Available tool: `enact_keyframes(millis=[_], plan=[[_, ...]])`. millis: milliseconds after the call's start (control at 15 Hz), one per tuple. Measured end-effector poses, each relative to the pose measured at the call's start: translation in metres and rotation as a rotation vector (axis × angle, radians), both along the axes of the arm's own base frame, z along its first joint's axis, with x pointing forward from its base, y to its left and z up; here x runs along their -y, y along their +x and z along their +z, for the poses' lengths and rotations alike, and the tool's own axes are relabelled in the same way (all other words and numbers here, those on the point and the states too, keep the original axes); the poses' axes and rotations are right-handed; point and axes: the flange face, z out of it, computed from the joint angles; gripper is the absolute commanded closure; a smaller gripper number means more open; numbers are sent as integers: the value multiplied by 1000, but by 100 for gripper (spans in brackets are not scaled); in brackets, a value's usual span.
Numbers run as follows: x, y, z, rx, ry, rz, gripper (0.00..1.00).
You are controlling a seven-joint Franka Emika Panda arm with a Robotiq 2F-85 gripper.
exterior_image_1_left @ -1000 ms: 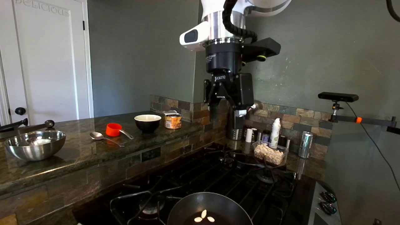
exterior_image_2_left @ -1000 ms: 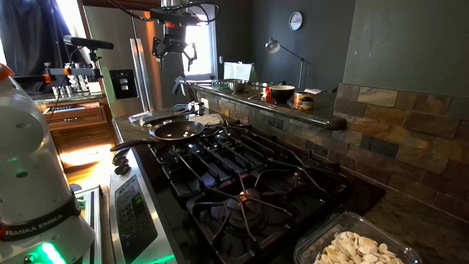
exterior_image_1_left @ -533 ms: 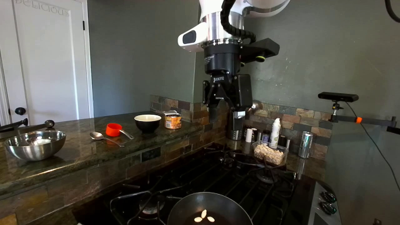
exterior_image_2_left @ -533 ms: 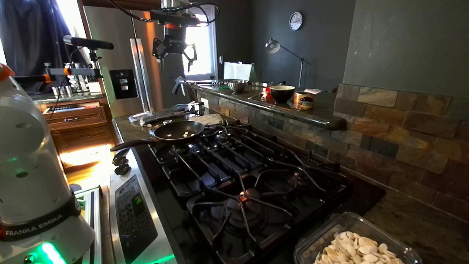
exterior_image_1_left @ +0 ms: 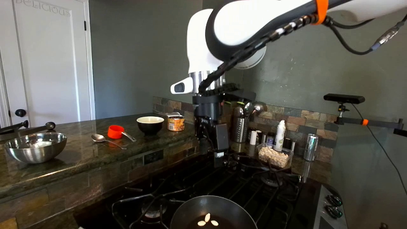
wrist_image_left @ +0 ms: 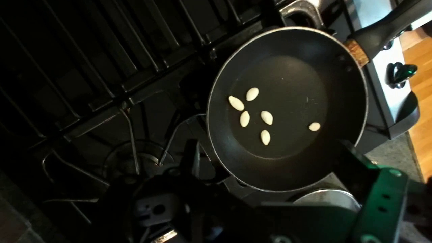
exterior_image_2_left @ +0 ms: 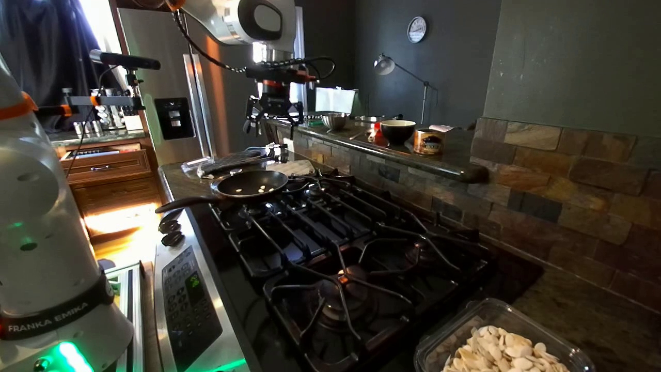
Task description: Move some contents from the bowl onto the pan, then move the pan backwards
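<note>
While hand [wrist_image_left: 267, 145] gapes | pan [wrist_image_left: 290, 101] borders open grates [wrist_image_left: 191, 22] | seemingly round object [wrist_image_left: 327, 197] near

The arm [exterior_image_1_left: 241, 22] is white, the tool [exterior_image_2_left: 269, 129] black.

pan [wrist_image_left: 289, 107] in all three views, wrist view from above

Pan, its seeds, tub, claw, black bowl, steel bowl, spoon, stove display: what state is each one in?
Pan, right way up on the stove
Its seeds, six showing, scattered
Tub, uncovered, holding many seeds
Claw, open, gripping nothing
Black bowl, upright
Steel bowl, upright
Spoon, lying on the counter
Stove display, lit green
</note>
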Motion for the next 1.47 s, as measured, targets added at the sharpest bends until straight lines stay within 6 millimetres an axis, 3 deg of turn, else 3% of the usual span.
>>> enact_keyframes(millis=[333, 733, 933, 1000, 1067, 1133, 1467], plan=[[-9, 14, -48, 40, -15, 32, 0], [-18, 11, -85, 101, -2, 59, 2], [-17, 8, -103, 110, -8, 70, 16], [-15, 8, -108, 116, -12, 73, 27], [-14, 9, -111, 123, -16, 73, 29], [-13, 11, -113, 129, -19, 73, 43], [-6, 20, -118, 167, -15, 67, 83]])
